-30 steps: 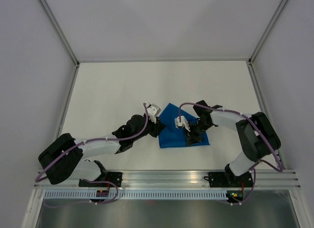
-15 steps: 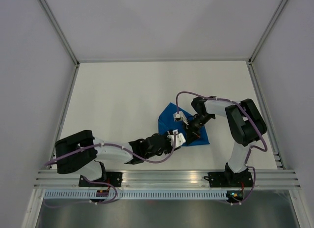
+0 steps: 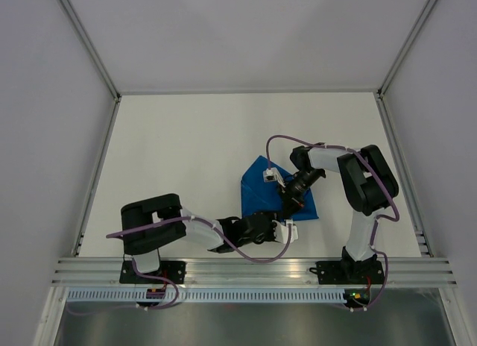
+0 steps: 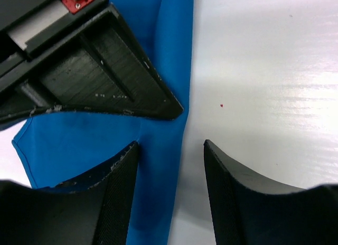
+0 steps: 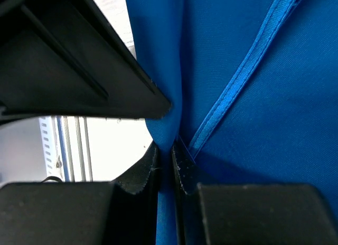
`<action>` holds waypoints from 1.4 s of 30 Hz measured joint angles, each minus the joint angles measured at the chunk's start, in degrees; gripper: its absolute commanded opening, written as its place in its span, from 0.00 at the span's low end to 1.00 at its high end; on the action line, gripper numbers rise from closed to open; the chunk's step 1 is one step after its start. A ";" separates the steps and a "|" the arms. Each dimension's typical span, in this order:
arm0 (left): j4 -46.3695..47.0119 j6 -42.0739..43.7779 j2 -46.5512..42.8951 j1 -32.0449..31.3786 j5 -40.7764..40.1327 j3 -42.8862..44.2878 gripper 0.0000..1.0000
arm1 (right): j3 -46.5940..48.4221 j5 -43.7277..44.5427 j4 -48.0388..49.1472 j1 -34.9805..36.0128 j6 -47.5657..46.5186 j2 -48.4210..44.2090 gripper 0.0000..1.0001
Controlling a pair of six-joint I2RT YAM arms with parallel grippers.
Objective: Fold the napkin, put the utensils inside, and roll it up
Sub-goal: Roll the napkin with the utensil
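Observation:
The blue napkin [image 3: 257,199] lies partly folded on the white table, right of centre. My right gripper [image 3: 288,204] is shut on a raised fold of it; in the right wrist view the cloth [image 5: 274,123] is pinched between my right gripper's [image 5: 165,152] pads. My left gripper [image 3: 280,219] is open at the napkin's near edge, just below the right one. In the left wrist view my left gripper [image 4: 170,143] straddles the cloth's edge [image 4: 169,44], one finger [image 4: 119,187] over cloth, the other over bare table. The utensils are out of view.
The white table [image 3: 179,152] is boxed in by white walls with metal corner posts. The aluminium mounting rail [image 3: 253,270] runs along the near edge. The right gripper's black finger [image 4: 95,76] sits close ahead of my left jaws.
My left arm has swung from the napkin's left side round to its near edge, close to the right gripper. The right gripper has stayed on the napkin, shifting slightly.

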 measured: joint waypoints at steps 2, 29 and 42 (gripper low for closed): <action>0.92 0.94 1.16 0.02 0.00 0.72 0.59 | 0.15 0.00 -0.22 0.00 0.00 0.20 0.01; -5.22 -6.23 3.15 7.63 16.55 5.68 0.02 | 1.27 -0.44 -3.02 -0.42 0.07 2.19 0.17; -2.73 -16.92 4.83 11.56 24.46 6.01 0.02 | -0.20 4.50 1.60 -0.37 4.59 -4.98 0.49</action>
